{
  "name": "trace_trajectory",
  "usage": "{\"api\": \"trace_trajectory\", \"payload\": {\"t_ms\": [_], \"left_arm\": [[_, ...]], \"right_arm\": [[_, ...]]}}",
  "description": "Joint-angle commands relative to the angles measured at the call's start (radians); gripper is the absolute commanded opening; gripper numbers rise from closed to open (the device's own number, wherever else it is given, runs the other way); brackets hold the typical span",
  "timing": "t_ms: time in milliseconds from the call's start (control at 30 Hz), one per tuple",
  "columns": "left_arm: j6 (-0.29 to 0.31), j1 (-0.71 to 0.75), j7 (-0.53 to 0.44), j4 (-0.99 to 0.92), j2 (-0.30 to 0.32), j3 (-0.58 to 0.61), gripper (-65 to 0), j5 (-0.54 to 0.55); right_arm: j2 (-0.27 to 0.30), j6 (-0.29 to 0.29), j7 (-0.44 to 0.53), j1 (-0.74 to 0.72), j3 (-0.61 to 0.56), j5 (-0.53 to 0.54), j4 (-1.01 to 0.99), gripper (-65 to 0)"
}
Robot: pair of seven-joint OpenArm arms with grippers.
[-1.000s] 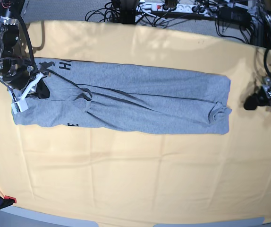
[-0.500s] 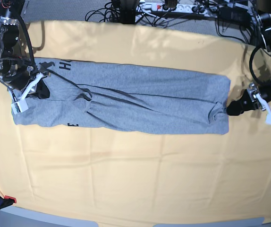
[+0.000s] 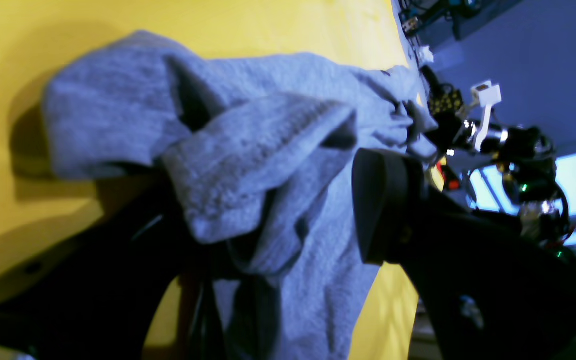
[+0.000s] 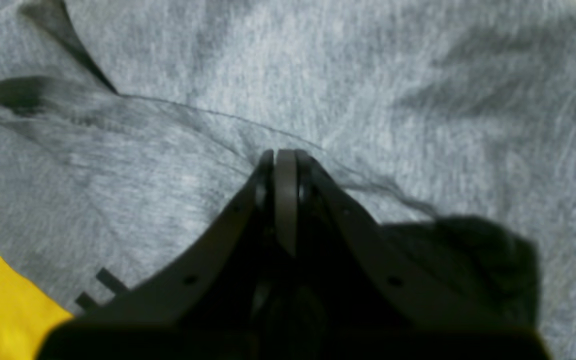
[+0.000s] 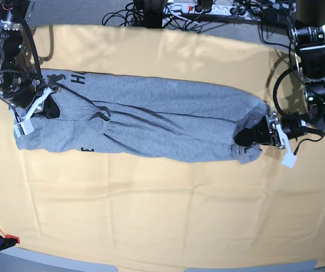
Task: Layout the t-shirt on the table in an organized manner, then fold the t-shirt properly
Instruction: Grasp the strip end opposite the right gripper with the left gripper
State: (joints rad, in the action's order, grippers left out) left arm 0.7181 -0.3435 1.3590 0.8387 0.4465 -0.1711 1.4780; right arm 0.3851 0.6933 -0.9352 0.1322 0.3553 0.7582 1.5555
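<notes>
- On the left of the base view I have my right end effector [image 5: 45, 107] pressed together on the heather-grey cotton t-shirt with black block lettering [image 5: 151, 116]. The right wrist view shows the black fingers [image 4: 278, 172] meeting at a ridge of grey fabric, so I judge it is pinching that end. It sits there as an anchor, so that this end stays put when the other end is handled.
- From that end effector the shirt runs away across the pale yellow-orange cloth-covered worktop [image 5: 162, 215] as a long narrow band, already folded lengthwise. Soft ridges run along it and a few black letters show just beside the pinched end. I read this as partway through folding: the long sides are in, and the crosswise fold is still to come.
- At the far end, on the right of the base view, my left end effector [image 5: 259, 136] is at the bunched hem. In the left wrist view its jaws stand spread wide, with a crumpled wad of grey fabric [image 3: 248, 165] lying between them, one black pad [image 3: 383, 205] just beside the cloth and the other finger below it. Nothing is clamped yet.
- I placed it that way to take several layers at once. The risk, as I see it, is closing on only the top layer and dragging the band crooked.
</notes>
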Motion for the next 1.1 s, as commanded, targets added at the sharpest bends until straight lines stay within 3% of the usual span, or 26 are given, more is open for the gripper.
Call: {"api": "trace_trajectory", "payload": {"t_ms": [0, 67, 233, 433, 567, 667, 867, 933, 1067], "left_arm": [[-0.020, -0.015, 0.037, 0.021, -0.006, 0.008, -23.4, 0.006], [-0.020, -0.026, 0.037, 0.060, -0.006, 0.008, -23.9, 0.006], [-0.059, -0.025, 0.037, 0.156, 0.004, 0.008, -37.3, 0.006], [-0.060, -0.028, 0.037, 0.196, 0.075, 0.006, -40.2, 0.006], [-0.060, -0.031, 0.037, 0.196, 0.123, 0.006, -60.0, 0.006], [-0.060, -0.031, 0.037, 0.196, 0.143, 0.006, -65.0, 0.006], [-0.057, -0.031, 0.037, 0.196, 0.129, 0.006, -64.4, 0.006], [-0.057, -0.030, 0.037, 0.196, 0.123, 0.006, -55.8, 0.006], [-0.057, -0.016, 0.037, 0.195, 0.118, 0.006, -26.4, 0.006]], "right_arm": [[0.016, 0.005, 0.000, -0.011, 0.005, -0.001, 0.015, -65.0], [0.016, 0.005, 0.001, -0.012, 0.005, 0.000, 0.015, -65.0], [0.016, 0.005, 0.002, -0.014, 0.005, 0.000, 0.015, -65.0], [0.016, 0.005, 0.001, -0.014, 0.005, 0.000, 0.015, -65.0], [0.016, 0.005, 0.001, -0.016, 0.005, 0.000, 0.015, -65.0], [0.016, 0.005, 0.000, -0.016, 0.005, 0.000, 0.015, -65.0], [0.016, 0.005, 0.000, -0.016, 0.005, 0.003, 0.015, -65.0], [0.016, 0.005, 0.000, -0.016, 0.005, 0.003, 0.015, -65.0], [0.016, 0.005, 0.000, -0.016, 0.005, 0.003, 0.015, -65.0]]}}
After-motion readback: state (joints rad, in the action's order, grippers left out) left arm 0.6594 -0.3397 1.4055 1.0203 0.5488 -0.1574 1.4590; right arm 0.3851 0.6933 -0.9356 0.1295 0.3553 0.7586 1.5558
